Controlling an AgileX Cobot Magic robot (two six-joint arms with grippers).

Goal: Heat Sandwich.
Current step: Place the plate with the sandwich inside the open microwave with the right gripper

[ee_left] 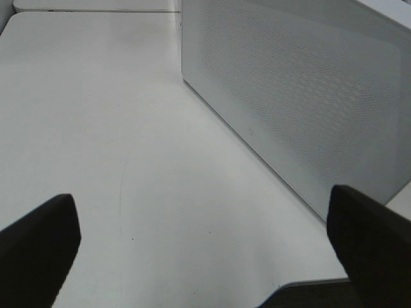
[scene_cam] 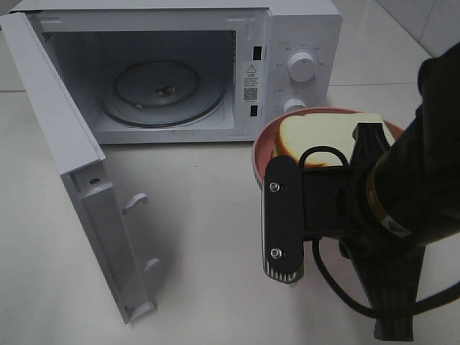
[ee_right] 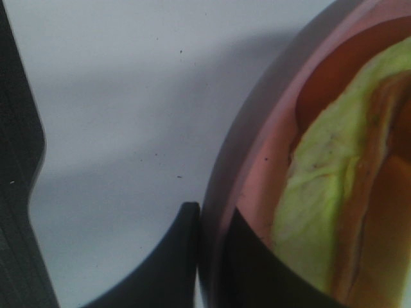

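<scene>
Right claw [ee_right: 199,256] pinches the rim of the pink plate [ee_right: 257,160]. The sandwich [ee_right: 321,212] lies just past its inner finger. Left claw [ee_left: 204,234] stands wide open.

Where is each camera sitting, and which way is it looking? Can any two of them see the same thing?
Exterior high: up above, looking down at the table, the open microwave and the right arm.
Left wrist: rides that wrist, high over the table, facing a white dotted microwave panel; the open left gripper shows.
Right wrist: rides that wrist, close to the pink plate and sandwich; the right gripper pinches the plate's rim.
Shared: exterior high and right wrist both show plate and sandwich.
</scene>
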